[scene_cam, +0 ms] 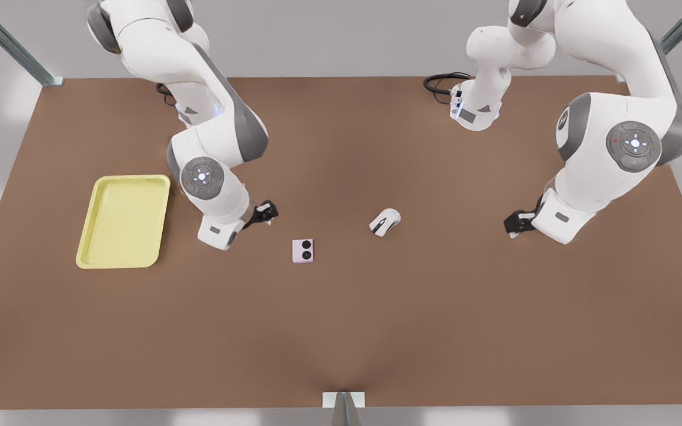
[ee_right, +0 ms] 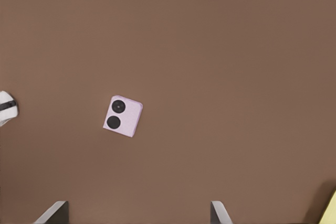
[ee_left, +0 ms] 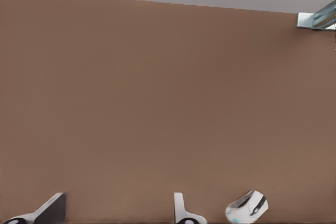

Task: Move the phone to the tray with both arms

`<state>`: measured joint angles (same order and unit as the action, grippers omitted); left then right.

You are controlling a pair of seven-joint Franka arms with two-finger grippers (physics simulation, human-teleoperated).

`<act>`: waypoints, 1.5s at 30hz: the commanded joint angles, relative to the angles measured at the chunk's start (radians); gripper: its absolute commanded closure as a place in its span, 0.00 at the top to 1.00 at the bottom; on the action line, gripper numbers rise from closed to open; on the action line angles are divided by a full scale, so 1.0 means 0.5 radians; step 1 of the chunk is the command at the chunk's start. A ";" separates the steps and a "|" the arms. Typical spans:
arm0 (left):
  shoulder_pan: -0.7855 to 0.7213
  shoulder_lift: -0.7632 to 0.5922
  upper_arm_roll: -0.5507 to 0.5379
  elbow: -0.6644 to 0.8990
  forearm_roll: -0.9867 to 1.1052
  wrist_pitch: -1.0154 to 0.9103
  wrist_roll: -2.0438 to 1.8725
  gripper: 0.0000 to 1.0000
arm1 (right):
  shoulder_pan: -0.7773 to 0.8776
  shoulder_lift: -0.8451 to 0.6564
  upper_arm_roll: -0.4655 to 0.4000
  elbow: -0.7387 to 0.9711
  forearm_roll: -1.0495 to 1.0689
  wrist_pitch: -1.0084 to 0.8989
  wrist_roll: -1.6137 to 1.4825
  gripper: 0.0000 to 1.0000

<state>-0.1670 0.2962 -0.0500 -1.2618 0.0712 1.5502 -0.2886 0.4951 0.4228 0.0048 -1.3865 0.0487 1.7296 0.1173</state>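
Phone (scene_cam: 302, 250) lies flat on the brown bench (scene_cam: 376, 331), just left of the front view's centre, with its pale pink face and two black circles upward. Nothing touches it. The tray (scene_cam: 123, 221), pale yellow with a raised rim, sits at the front view's left, well apart from the phone.

The right end effector (scene_cam: 267, 212) hangs between tray and phone, nearer the phone and slightly above and left of it in the front view. In the right wrist view its fingers (ee_right: 55, 212) are spread wide and released, with bare bench between them. The phone lies ahead of them, and a corner of the tray shows at the frame edge.

The left end effector (scene_cam: 512, 223) hangs at the front view's right, well apart from the phone. Its fingers (ee_left: 50, 209) are also released and grasp nothing. A white and grey mouse (scene_cam: 385, 222) rests on the bench right of the phone, between the two end effectors. In the left wrist view it lies just beside one finger, outside the gap.

Markings: each arm carries a small grey plate near the wrist, and whether it bears writing cannot be told. The round joint caps show small coloured dots.
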 commanded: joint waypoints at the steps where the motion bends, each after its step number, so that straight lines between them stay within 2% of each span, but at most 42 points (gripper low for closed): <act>1: 0.003 0.003 -0.016 0.002 0.026 -0.118 0.859 1.00 | 0.077 0.099 0.000 0.015 -0.088 0.388 1.232 1.00; 9: 0.000 0.024 -0.029 0.005 -0.007 -0.094 0.850 1.00 | 0.117 0.424 0.058 0.000 -0.024 0.725 1.677 1.00; 17: 0.000 0.021 -0.029 0.005 -0.007 -0.088 0.850 1.00 | 0.120 0.483 0.064 -0.098 -0.018 0.728 1.858 1.00; 19: 0.000 0.009 -0.029 0.011 -0.004 -0.088 0.847 1.00 | 0.123 0.486 0.067 -0.246 -0.012 0.903 1.858 1.00; 24: 0.003 0.024 -0.007 0.008 -0.001 -0.094 0.820 1.00 | 0.142 0.575 0.086 -0.276 -0.033 1.020 1.839 1.00; 31: 0.024 0.052 0.033 0.005 0.008 -0.103 0.700 1.00 | 0.166 0.615 0.086 -0.289 -0.070 1.017 1.407 1.00; 45: 0.024 0.144 0.033 0.005 0.008 -0.100 0.583 1.00 | 0.172 0.664 0.086 -0.421 -0.085 1.133 1.008 1.00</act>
<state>-0.1549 0.3676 -0.0337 -1.2599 0.0745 1.4997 0.0357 0.5797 0.7558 0.0475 -1.5937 0.0062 2.2741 0.7527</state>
